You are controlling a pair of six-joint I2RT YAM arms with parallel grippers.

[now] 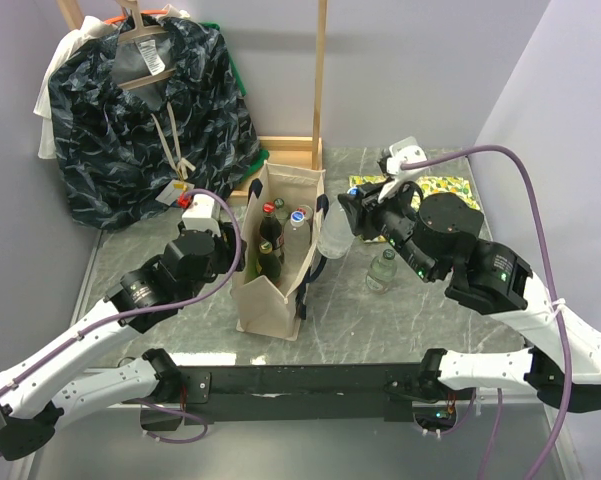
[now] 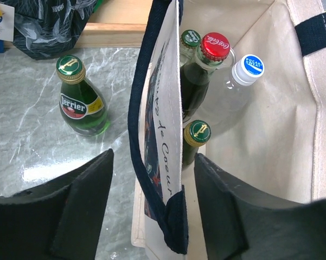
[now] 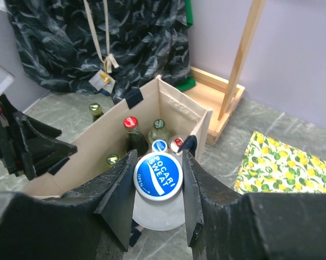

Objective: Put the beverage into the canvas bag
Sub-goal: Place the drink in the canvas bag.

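The beige canvas bag (image 1: 280,290) stands open at mid-table with several bottles inside, among them a red-capped cola bottle (image 2: 213,47). My right gripper (image 3: 158,157) is shut on the neck of a clear Pocari Sweat bottle (image 3: 158,176) with a blue cap. It holds the bottle upright just off the bag's right wall (image 1: 335,235). My left gripper (image 2: 153,162) is open, with its jaws astride the bag's left wall and dark strap (image 2: 171,216) and a gap on each side. One finger is inside the bag (image 2: 271,124) and the other is outside.
A green Perrier bottle (image 2: 81,103) stands on the table just left of the bag. A clear bottle (image 1: 382,270) stands right of the bag. A lemon-print cloth (image 1: 430,188) lies at the back right. A dark patterned garment (image 1: 140,110) hangs on a wooden rack (image 1: 320,90) behind.
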